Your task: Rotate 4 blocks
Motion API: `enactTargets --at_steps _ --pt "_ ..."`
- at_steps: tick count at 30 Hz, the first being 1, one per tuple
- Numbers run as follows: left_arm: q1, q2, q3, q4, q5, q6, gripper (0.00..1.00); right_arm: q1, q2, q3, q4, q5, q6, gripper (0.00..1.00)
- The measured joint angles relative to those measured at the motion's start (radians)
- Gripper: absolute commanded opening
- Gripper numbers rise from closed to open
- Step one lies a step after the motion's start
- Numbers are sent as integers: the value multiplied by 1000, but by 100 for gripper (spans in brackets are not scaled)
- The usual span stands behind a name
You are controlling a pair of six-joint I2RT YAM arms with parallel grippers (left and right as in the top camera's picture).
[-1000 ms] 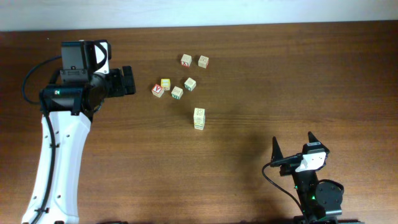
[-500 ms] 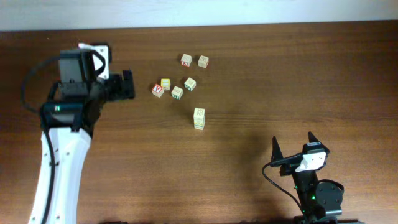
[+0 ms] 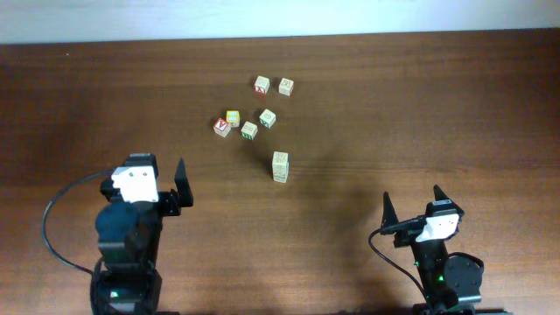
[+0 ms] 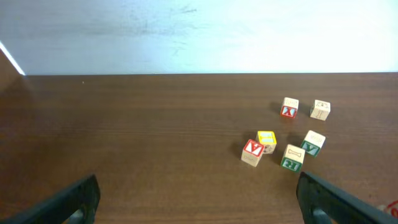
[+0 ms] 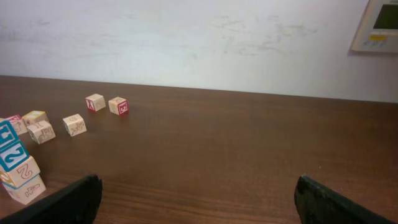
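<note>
- Wood table (image 3: pixel 420 105) carried everything; left gripper (image 3: pixel 157 179) was by the near edge, left side, jaws spread, empty, still drawing back.
- Red "A" cube (image 3: pixel 222 126) lay just beside yellow-faced cube (image 3: pixel 233 117), toward the far edge.
- Red-marked block (image 3: pixel 262 84), neighbour block (image 3: pixel 286 86) and green-marked block (image 3: pixel 267 118) sat apart, probably leaving finger room.
- Blue-marked block (image 5: pixel 11 155) topped a stack nearer mid-table.
- Right gripper (image 3: pixel 411 203) sat by the near edge, right side, spread, empty.

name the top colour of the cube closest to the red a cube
Yellow; the cube shows best in the left wrist view.
</note>
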Motion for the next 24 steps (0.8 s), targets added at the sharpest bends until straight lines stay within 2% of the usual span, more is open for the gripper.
enactTargets --at_steps 11,20,24 --pt "0 -314 -303 164 -11 0 99 0 0 0 0 0 0 99" --pt "-37 -575 -461 157 -41 0 99 0 0 0 0 0 0 99" --pt "-50 -664 -467 69 -71 3 99 0 0 0 0 0 -2 99"
